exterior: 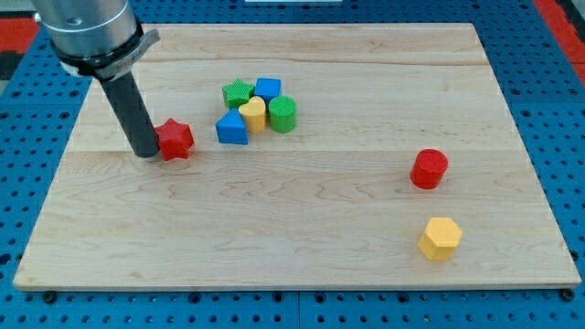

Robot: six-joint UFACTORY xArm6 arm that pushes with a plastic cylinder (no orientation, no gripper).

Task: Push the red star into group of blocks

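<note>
A pale wooden board (pixel 302 238) lies on a blue pegboard bench (pixel 558 110) that shows around its edges, with a patch of red at the view's top left corner. The arm carries no claw, so there is nothing to release or clench: it ends in a straight dark rod that comes down from a grey housing at the view's top left, and the rod's tip (pixel 146 153) rests on the board in the left half.

The red star (pixel 175 139) sits at the tip's 3 o'clock, touching the rod or just beside it; the exact contact cannot be told. It stands apart from the cluster, which lies at the star's 2 o'clock, toward the board's centre top.

That cluster holds five blocks packed close together. The green star (pixel 238 92) is at its upper left, with the blue cube (pixel 268 89) just beside it at 3 o'clock. The yellow heart (pixel 253 114) sits in the middle, the green cylinder (pixel 282 114) touching it at 3 o'clock, and the blue triangle (pixel 232 129) at the heart's 8 o'clock.

Well apart, in the board's right half, a red cylinder (pixel 429 169) stands alone, and a yellow hexagon (pixel 441 238) lies at its 6 o'clock, nearer the view's bottom.
</note>
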